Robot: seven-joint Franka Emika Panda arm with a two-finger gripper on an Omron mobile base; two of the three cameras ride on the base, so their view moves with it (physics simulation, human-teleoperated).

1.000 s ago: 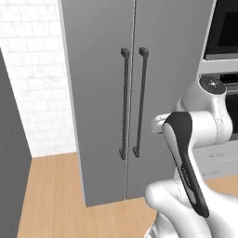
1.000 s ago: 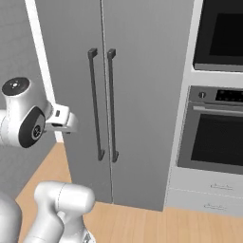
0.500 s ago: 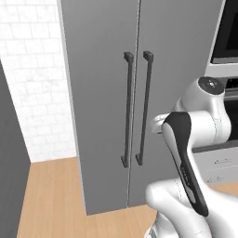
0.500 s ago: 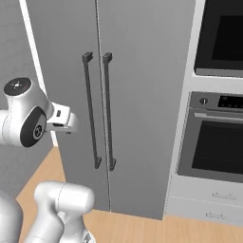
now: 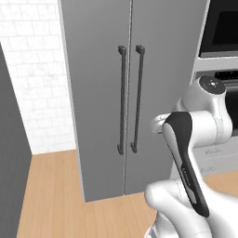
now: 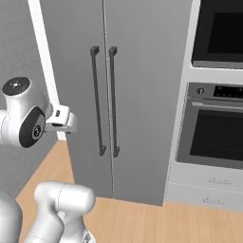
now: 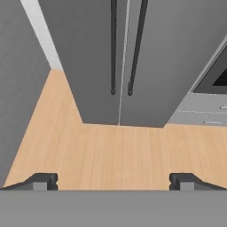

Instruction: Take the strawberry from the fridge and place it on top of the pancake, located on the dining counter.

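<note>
The grey two-door fridge [image 5: 100,93] [image 6: 142,85] [image 7: 159,57] stands shut straight ahead, its two long dark bar handles [image 5: 122,100] [image 6: 95,99] [image 7: 113,48] side by side at the door seam. My gripper [image 7: 113,181] is open, its fingertips [image 7: 42,181] wide apart with only wood floor between them, well short of the doors. The hand looks down at the fridge's foot. The strawberry, the pancake and the dining counter are out of view.
A black-fronted wall oven [image 6: 216,126] [image 5: 223,28] in white cabinetry [image 7: 204,111] stands right of the fridge. A dark grey wall [image 5: 11,162] [image 7: 17,80] closes the left side, with white tile [image 5: 35,74] behind. Light wood floor [image 7: 115,155] lies before the fridge.
The whole picture has shifted: the fridge and oven look slightly smaller, so the base has moved. The arm keeps its pose. The doors stay shut.
</note>
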